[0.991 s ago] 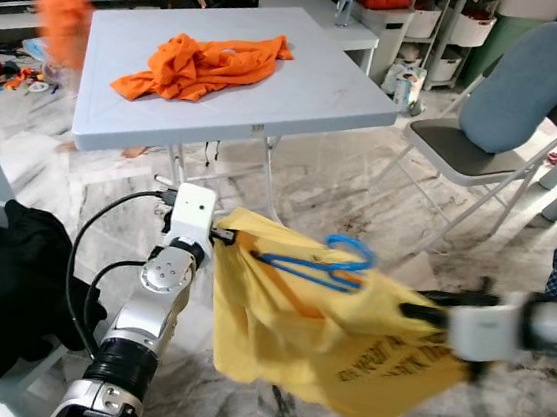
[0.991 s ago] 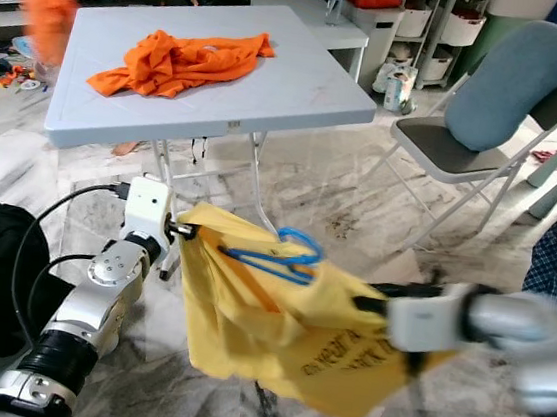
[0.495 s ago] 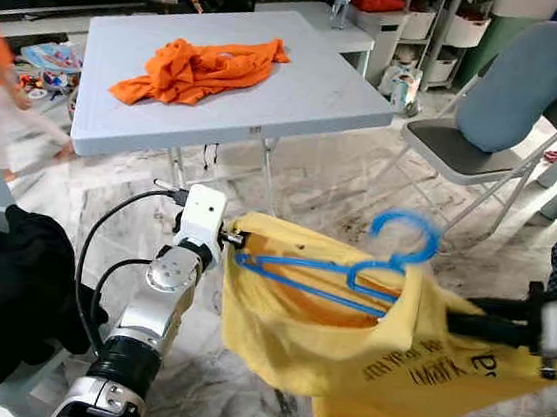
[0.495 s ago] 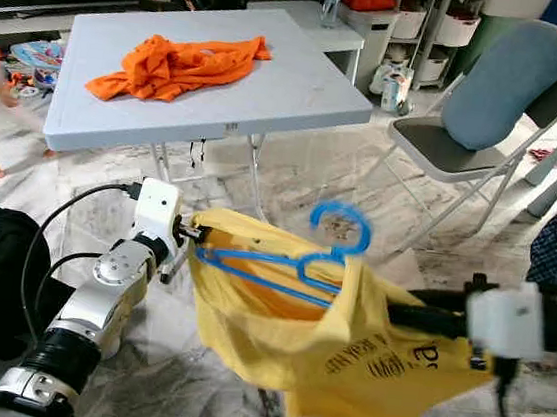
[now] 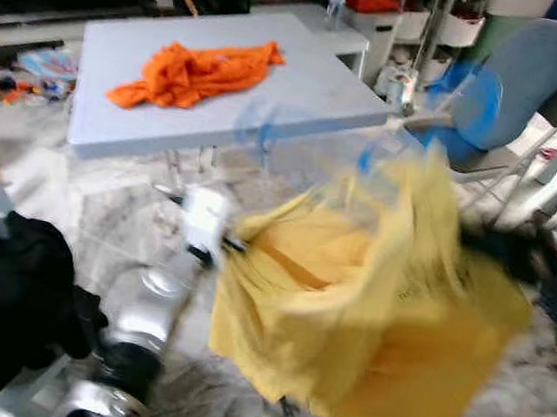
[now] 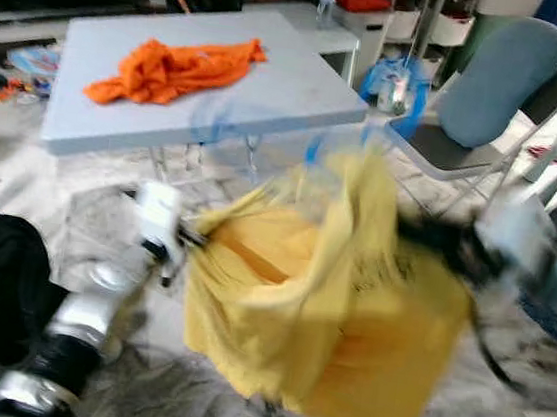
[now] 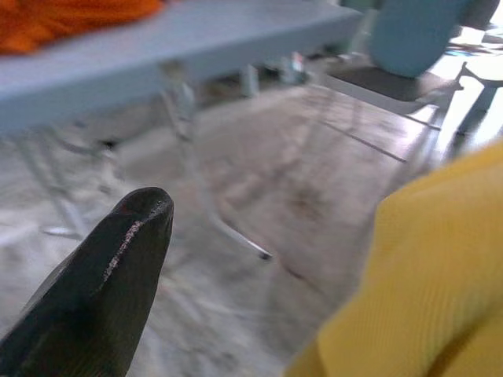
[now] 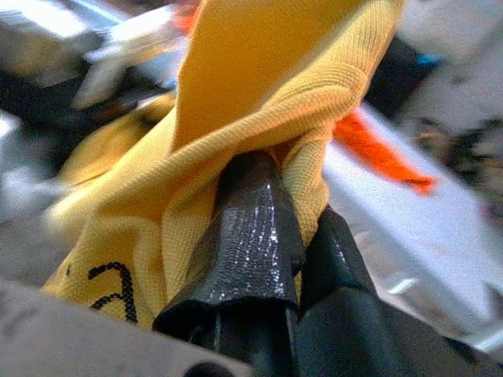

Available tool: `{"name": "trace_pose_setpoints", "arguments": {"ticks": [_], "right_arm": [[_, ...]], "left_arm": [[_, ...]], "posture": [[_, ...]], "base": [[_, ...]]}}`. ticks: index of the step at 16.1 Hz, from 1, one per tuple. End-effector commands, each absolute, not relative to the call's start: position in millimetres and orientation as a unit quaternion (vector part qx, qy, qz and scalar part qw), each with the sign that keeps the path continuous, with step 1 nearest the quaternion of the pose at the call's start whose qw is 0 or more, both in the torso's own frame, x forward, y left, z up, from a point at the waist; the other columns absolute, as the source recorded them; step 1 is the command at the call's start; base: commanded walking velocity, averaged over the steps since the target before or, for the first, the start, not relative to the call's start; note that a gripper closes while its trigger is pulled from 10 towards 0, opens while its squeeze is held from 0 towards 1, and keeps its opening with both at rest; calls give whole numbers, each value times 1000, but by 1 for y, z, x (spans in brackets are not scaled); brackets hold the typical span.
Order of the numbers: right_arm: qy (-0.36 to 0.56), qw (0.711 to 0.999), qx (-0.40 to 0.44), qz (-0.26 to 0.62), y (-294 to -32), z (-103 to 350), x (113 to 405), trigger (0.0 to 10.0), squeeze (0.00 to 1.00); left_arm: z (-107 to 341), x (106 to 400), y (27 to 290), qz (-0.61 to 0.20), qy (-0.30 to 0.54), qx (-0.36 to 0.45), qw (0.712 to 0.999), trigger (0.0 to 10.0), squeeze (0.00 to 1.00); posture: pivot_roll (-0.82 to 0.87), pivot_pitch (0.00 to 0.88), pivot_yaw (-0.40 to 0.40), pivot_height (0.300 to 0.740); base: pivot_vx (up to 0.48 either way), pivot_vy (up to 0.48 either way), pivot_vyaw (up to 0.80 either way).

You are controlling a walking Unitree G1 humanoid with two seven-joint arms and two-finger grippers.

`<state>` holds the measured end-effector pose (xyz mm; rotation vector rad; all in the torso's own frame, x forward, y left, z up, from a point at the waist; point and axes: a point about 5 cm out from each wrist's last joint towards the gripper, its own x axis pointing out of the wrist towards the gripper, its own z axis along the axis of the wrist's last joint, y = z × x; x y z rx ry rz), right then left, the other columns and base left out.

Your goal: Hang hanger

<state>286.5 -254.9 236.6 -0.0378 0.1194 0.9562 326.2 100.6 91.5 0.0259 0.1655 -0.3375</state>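
Note:
A yellow shirt (image 5: 368, 309) hangs stretched between my two grippers over the marble floor, badly blurred by motion. A blue hanger has swung up mostly out of its neck, and its hook (image 5: 476, 93) is a blue smear up in front of the chair. My left gripper (image 5: 229, 246) is open, with the shirt's left edge caught on one finger; in the left wrist view one black finger (image 7: 102, 275) lies beside the yellow cloth (image 7: 428, 267). My right gripper (image 8: 291, 196) is shut on a fold of the shirt (image 8: 236, 118), and shows as a dark blur (image 5: 501, 244) at the shirt's right.
A grey folding table (image 5: 301, 95) carrying an orange garment (image 5: 189, 68) stands behind the shirt. A folding chair (image 5: 518, 90) with a blue-grey back is at the right. Black cloth (image 5: 0, 308) lies at the lower left. Storage shelves line the back.
My right arm has swung up and the shirt has billowed upward. The hanger's hook rose toward the chair. The whole picture is now motion-blurred, and the orange-clad person at the left has gone.

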Motion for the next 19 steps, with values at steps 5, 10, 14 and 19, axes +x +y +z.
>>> {"name": "trace_pose_setpoints", "arguments": {"ticks": [5, 10, 14, 19], "right_arm": [[55, 922, -60, 377, -205, 203, 308, 10000, 0], [21, 941, -120, 316, -181, 186, 328, 10000, 0], [51, 924, -201, 320, -172, 163, 334, 10000, 0], [87, 844, -301, 436, -195, 143, 316, 10000, 0]], "left_arm": [[91, 316, 92, -196, 82, 1, 977, 10000, 1000], [101, 309, 87, -264, 36, 81, 960, 10000, 1000], [116, 297, 69, -390, -13, 167, 906, 10000, 1000], [109, 283, 90, -431, -22, 188, 882, 10000, 1000]], "posture": [[-172, 0, 23, 740], [-164, 0, 12, 740], [-151, 0, 7, 740], [-146, 0, 2, 740]], "base": [[0, 0, 0], [0, 0, 0], [0, 0, 0], [0, 0, 0]]}}
